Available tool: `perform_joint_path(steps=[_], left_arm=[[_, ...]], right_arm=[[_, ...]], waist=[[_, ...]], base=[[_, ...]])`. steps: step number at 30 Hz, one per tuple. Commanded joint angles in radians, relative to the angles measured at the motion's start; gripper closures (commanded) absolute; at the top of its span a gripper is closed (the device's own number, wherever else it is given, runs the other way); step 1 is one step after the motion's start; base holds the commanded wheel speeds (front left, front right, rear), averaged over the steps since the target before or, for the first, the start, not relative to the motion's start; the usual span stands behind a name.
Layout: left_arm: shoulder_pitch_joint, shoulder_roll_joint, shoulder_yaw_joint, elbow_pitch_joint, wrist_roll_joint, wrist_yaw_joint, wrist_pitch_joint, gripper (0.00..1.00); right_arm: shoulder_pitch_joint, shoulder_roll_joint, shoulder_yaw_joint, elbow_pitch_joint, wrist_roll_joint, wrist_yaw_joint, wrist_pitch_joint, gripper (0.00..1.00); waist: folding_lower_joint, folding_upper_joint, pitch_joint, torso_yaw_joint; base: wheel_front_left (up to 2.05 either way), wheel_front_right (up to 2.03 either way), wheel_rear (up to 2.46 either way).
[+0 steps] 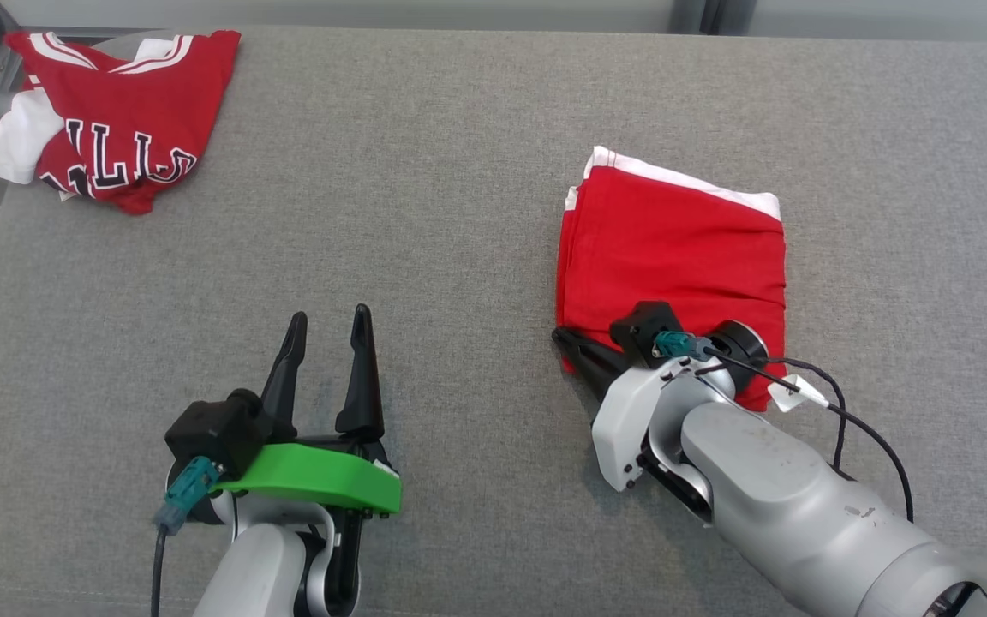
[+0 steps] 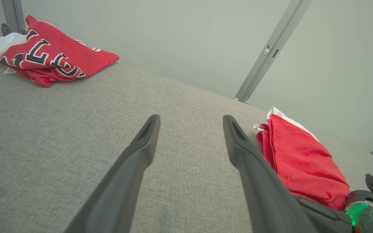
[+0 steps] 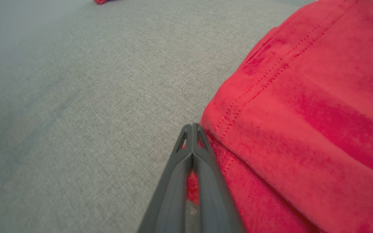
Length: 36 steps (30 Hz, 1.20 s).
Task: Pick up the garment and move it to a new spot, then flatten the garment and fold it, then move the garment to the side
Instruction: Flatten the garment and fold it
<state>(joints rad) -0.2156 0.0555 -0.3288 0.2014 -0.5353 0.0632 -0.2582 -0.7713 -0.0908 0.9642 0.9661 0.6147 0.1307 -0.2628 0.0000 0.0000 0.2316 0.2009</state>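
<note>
Though closed, right pincer [image 3: 192, 127] against garment [image 3: 303, 129].

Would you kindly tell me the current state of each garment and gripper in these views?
Folded red garment: folded into a rectangle, lying flat on the grey table.
Red jersey: crumpled in a heap at the table's far left corner.
Left gripper: open, holding nothing.
Right gripper: shut, tips at the folded garment's near left corner; whether cloth is pinched is unclear.
</note>
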Motion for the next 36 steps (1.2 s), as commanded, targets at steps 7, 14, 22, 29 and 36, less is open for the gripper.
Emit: perform_joint_path(steps=[7,14,22,29,36], left_arm=[[0.001,0.004,0.014,0.004,0.003,0.008,-0.007,0.0],[0.021,0.007,0.02,0.0,0.01,0.01,-0.007,0.0],[0.041,0.017,0.026,-0.006,0.01,0.014,-0.007,0.0],[0.05,0.027,0.038,-0.012,0.013,0.023,-0.007,0.0],[0.054,0.036,0.064,-0.028,0.014,0.034,-0.007,0.0]], right_arm=[[-0.016,-0.025,-0.067,-0.125,-0.072,0.0,-0.003,1.0],[0.042,-0.061,-0.241,-0.271,-0.16,0.0,-0.003,0.03],[0.135,-0.081,-0.455,-0.368,-0.242,0.0,-0.003,0.0],[0.199,-0.099,-0.587,-0.367,-0.268,0.0,-0.003,0.0],[0.232,-0.131,-0.673,-0.32,-0.199,0.0,0.07,0.0]], waist=[[0.0,0.0,-0.025,-0.037],[0.0,0.0,-0.065,-0.078],[0.0,0.0,-0.108,-0.123],[0.0,0.0,-0.127,-0.146],[0.0,0.0,-0.119,-0.136]], base=[[0.0,0.0,0.0],[0.0,0.0,0.0],[0.0,0.0,0.0],[0.0,0.0,0.0],[0.0,0.0,0.0]])
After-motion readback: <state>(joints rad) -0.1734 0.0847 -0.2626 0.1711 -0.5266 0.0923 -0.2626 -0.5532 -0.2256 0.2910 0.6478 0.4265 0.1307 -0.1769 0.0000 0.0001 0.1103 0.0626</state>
